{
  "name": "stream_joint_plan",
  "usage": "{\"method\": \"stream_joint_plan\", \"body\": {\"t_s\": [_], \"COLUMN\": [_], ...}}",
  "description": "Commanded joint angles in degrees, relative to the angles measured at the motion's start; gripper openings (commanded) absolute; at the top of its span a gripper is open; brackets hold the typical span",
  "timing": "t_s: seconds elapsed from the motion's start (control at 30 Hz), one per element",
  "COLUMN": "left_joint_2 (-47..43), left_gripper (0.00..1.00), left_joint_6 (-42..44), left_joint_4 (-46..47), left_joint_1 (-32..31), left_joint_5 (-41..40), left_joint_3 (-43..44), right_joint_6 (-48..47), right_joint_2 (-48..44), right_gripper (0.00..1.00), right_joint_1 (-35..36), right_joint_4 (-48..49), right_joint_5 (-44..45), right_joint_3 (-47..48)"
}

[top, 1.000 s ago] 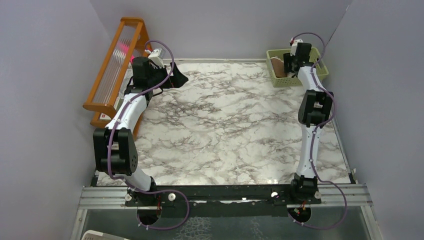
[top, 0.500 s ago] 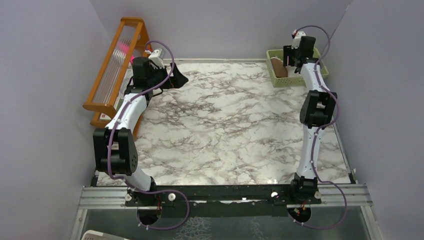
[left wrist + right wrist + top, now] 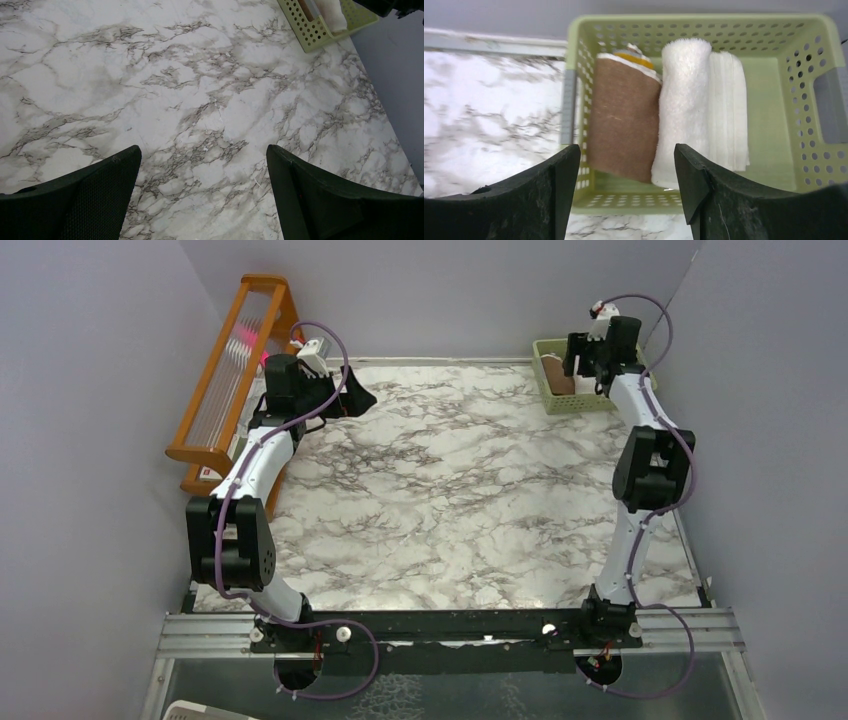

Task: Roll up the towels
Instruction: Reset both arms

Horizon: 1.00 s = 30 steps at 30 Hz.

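Two rolled towels lie side by side in the green basket (image 3: 704, 30) at the table's back right. The brown towel (image 3: 624, 125), with a mustard-yellow edge at its far end, is on the left. The cream towel (image 3: 681, 110) is to its right, against a flat white folded cloth (image 3: 729, 110). My right gripper (image 3: 626, 150) hangs open above the basket's near wall, nothing between its fingers. From above, the right gripper (image 3: 582, 362) is over the basket (image 3: 640, 380) beside the brown towel (image 3: 553, 375). My left gripper (image 3: 202, 152) is open over bare marble at the back left (image 3: 352, 397).
A wooden rack (image 3: 235, 370) leans against the left wall on the table's left side. Grey walls close in the left, back and right. The basket (image 3: 320, 32) shows at the top right of the left wrist view. The marble tabletop (image 3: 450, 490) lies between the arms.
The right arm has risen, away from the towels in the basket, its jaws a little wider. The left arm has not moved.
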Motion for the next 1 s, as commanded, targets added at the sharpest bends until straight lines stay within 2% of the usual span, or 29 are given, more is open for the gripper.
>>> {"method": "stream_joint_plan", "body": {"t_s": [0.0, 0.13, 0.3, 0.47, 0.5, 0.53, 0.57, 0.63, 0.7, 0.83, 0.97], "left_joint_2": [-2.24, -2.79, -2.54, -5.16, -6.33, -7.34, -8.44, -9.7, -10.07, -11.41, -13.12], "left_gripper": [0.99, 0.99, 0.99, 0.99, 0.99, 0.99, 0.99, 0.99, 0.99, 0.99, 0.99], "left_joint_6": [0.64, 1.19, 1.99, 3.75, 4.48, 5.37, 6.19, 7.13, 7.39, 7.62, 7.86], "left_joint_4": [-0.18, -0.22, -0.2, 0.34, 0.51, 0.68, 0.8, 0.67, -0.02, -0.43, -0.37], "left_joint_1": [0.01, 0.0, -0.06, 0.01, -0.03, 0.01, -0.03, -0.03, 0.02, 0.02, 0.0], "left_joint_5": [1.29, 0.83, 1.92, -3.02, -4.51, -5.72, -6.85, -7.91, -8.05, -7.99, -8.82], "left_joint_3": [0.86, 0.63, 1.49, 0.59, 0.0, -0.8, -1.87, -2.89, -3.15, -4.53, -6.56], "right_joint_6": [4.84, 9.71, 20.49, 24.96, 25.22, 24.01, 22.38, 20.03, 22.71, 30.21, 27.09], "right_joint_2": [-12.5, -23.38, -34.37, -39.38, -39.74, -39.88, -39.95, -40.51, -41.56, -43.28, -45.55], "right_gripper": [0.7, 0.7, 0.7, 0.7, 0.79, 0.93, 0.99, 1.0, 1.0, 1.0, 1.0], "right_joint_1": [-0.31, -0.23, 2.29, 10.14, 11.84, 13.78, 16.22, 21.05, 25.01, 25.88, 25.83], "right_joint_4": [10.61, 17.59, 29.52, 27.91, 27.43, 25.69, 23.31, 20.91, 19.95, 19.13, 17.65], "right_joint_5": [-6.75, -12.43, -21.39, -21.0, -22.09, -22.74, -22.7, -21.16, -14.24, -12.64, -11.98], "right_joint_3": [-8.5, -20.75, -34.59, -41.31, -42.2, -42.31, -41.92, -42.25, -43.41, -46.2, -47.64]}}
